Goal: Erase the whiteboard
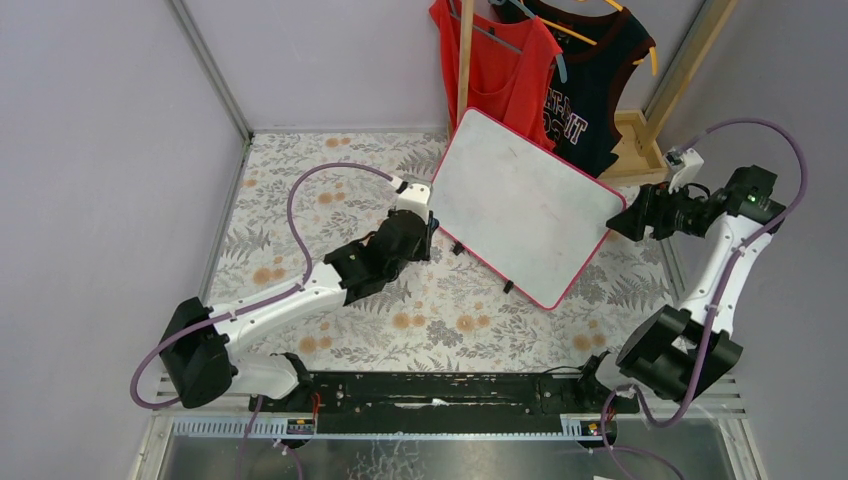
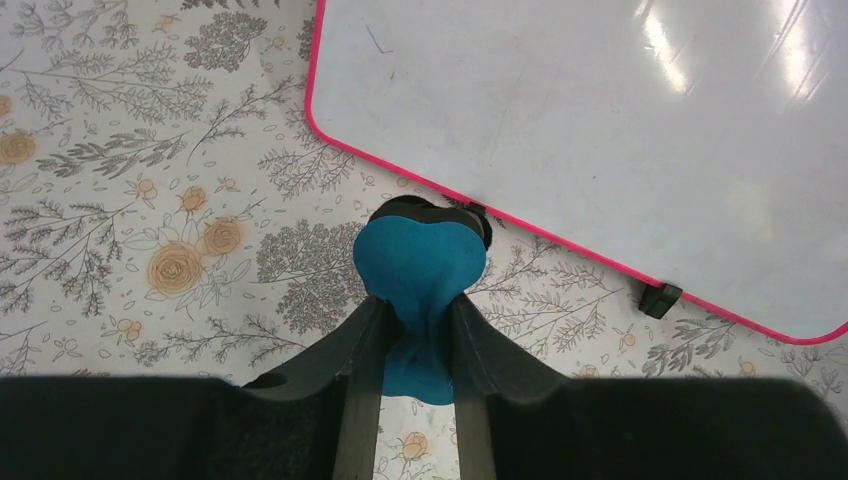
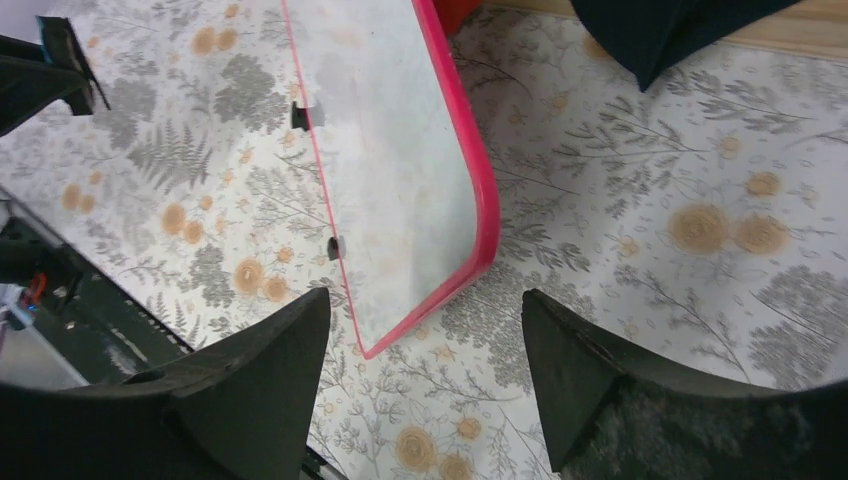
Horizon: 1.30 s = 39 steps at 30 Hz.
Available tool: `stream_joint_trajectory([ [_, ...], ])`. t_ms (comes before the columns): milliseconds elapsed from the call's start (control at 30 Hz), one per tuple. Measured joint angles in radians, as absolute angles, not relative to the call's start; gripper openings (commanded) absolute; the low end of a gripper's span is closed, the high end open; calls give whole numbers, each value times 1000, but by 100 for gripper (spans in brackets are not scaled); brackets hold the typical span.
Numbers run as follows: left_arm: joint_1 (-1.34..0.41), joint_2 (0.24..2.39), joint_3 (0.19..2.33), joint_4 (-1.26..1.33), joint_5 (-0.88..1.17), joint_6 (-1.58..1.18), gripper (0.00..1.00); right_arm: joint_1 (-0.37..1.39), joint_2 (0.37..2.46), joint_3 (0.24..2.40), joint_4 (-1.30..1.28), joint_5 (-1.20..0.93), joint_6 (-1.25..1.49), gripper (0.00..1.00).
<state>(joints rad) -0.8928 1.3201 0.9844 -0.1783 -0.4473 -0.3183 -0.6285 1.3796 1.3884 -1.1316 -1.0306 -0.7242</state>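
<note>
The whiteboard (image 1: 520, 205), white with a thin pink-red frame and small black feet, lies tilted on the floral cloth; its surface looks nearly clean. It also shows in the left wrist view (image 2: 600, 130) and the right wrist view (image 3: 390, 170). My left gripper (image 1: 428, 232) sits just off the board's left edge, shut on the blue bone-shaped eraser (image 2: 420, 275), which is off the board over the cloth. My right gripper (image 1: 622, 222) is open and empty beside the board's right corner; in the right wrist view (image 3: 425, 330) the board's corner lies ahead of the jaws.
A red top (image 1: 495, 70) and a black top (image 1: 590, 90) hang on a wooden rack (image 1: 625, 140) behind the board. Grey walls close in the left, back and right. A black rail (image 1: 440, 390) runs along the near edge.
</note>
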Motion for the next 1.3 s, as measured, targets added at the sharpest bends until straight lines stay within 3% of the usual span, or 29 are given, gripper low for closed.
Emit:
stream_joint_trajectory([
  [600,-773,1297,896,-157,-464,-390,26,-629,980,1141,-796,-428,-411,79],
  [1033,-590,1357,931,-121,-418,-437,26,-630,1060,862,-535,-127,-316,79],
  [1300,-449,1466,997,-94,-352,-440,26,-631,1051,709,-342,-64,-262,80],
])
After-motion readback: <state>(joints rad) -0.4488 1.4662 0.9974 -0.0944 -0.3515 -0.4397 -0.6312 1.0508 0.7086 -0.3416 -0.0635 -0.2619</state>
